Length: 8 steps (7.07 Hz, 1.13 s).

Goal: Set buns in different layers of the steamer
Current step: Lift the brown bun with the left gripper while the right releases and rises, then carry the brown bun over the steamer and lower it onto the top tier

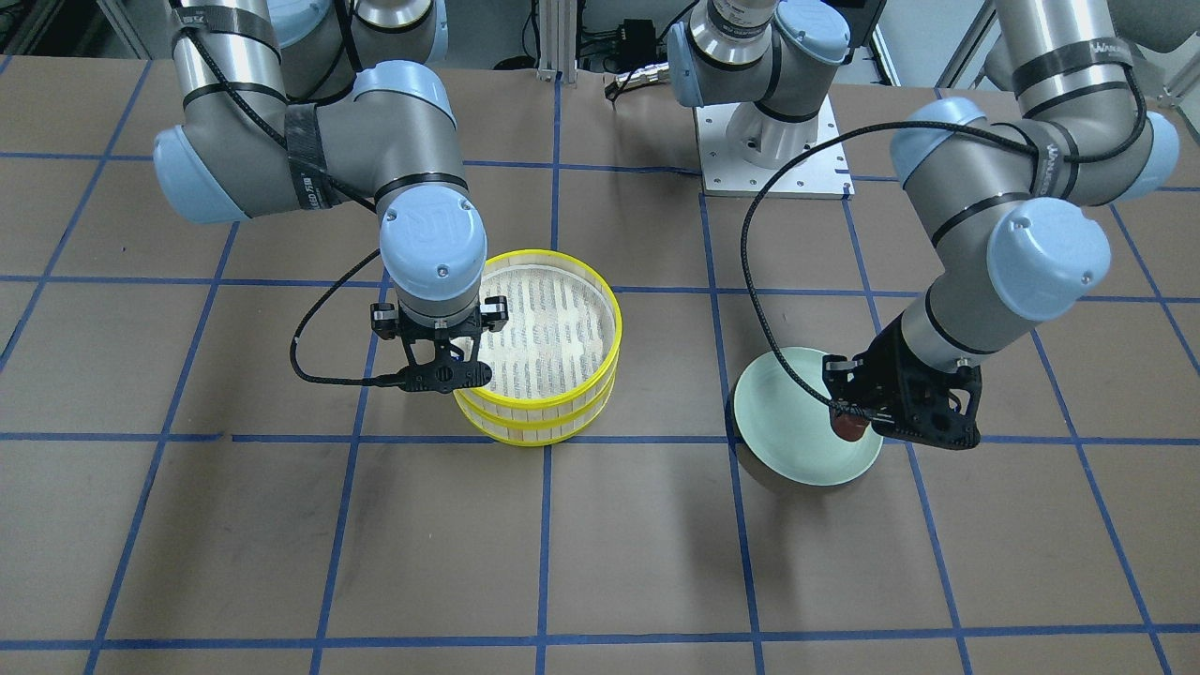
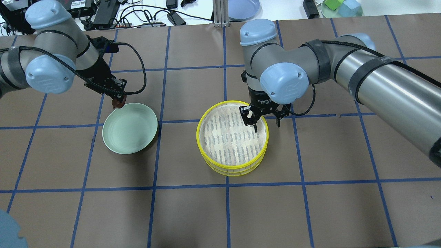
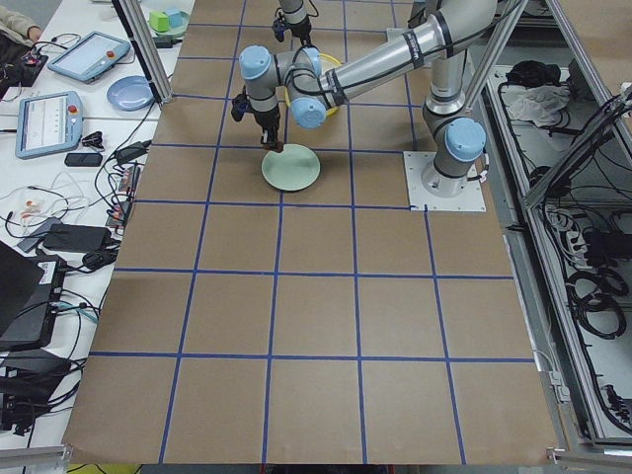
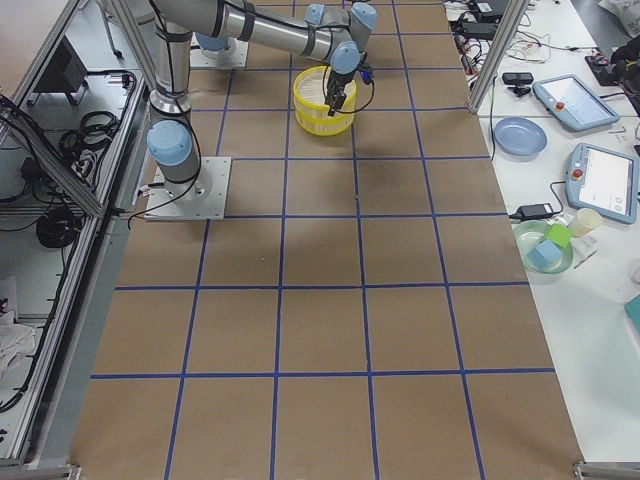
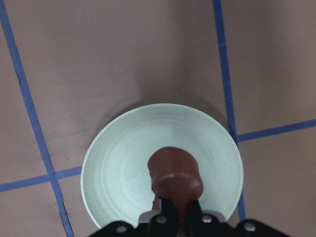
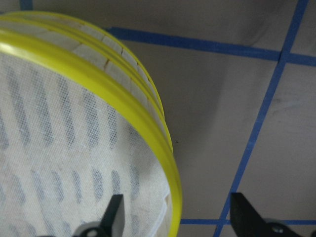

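1. Table (image 2: 310, 206): you have brown paper marked with a blue tape grid. Every item below stands on it or hangs over it.
2. Steamer: the top tier (image 2: 227, 141) sits squarely on the lower tier (image 2: 236, 169), with their yellow rims in line. The top tier's whitish woven floor is in plain view, while the lower tier's inside is hidden.
3. Plate (image 2: 130, 132): it is pale green, lies on the robot's left side, and is well apart from the steamer.
4. Right gripper (image 2: 266, 122): its jaws stand apart across the top tier's yellow rim. One finger (image 6: 116, 217) is inside over the woven floor and the other is outside. You cannot tell whether either touches the rim.
5. Left gripper (image 2: 116, 98): it is clamped on the reddish-brown bun, over the plate's far edge on the robot's left.
6. Reddish-brown bun (image 5: 174, 175): it is pinched between the left fingers, over the plate. It hangs well clear of the plate.
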Each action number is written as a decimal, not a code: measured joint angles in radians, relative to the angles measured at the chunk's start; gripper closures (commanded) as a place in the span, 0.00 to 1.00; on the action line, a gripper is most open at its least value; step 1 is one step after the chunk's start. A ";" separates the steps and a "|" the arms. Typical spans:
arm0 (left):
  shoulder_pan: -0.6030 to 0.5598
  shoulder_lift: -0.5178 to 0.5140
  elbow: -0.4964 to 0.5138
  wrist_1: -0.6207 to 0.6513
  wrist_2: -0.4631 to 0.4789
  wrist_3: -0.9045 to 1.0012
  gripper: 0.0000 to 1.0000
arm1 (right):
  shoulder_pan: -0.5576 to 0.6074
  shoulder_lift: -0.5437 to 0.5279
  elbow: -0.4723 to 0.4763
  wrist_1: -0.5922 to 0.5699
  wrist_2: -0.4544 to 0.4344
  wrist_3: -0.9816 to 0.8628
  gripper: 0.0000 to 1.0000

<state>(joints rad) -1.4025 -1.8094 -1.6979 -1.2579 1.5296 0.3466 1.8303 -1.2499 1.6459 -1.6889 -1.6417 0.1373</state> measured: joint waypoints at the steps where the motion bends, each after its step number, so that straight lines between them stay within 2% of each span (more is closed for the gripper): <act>1: -0.035 0.040 0.016 -0.041 -0.004 -0.046 1.00 | -0.009 -0.055 -0.012 -0.010 0.001 -0.002 0.00; 4: -0.252 0.123 0.046 -0.077 -0.014 -0.382 1.00 | -0.046 -0.231 -0.069 0.014 0.005 0.007 0.00; 6: -0.406 0.114 0.062 -0.069 -0.019 -0.618 1.00 | -0.054 -0.274 -0.098 0.016 0.006 0.009 0.00; 8: -0.479 0.085 0.056 -0.069 -0.021 -0.765 1.00 | -0.056 -0.283 -0.101 0.015 0.006 0.008 0.00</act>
<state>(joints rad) -1.8820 -1.7247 -1.6420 -1.3272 1.5083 -0.4180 1.7745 -1.5330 1.5446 -1.6736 -1.6358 0.1454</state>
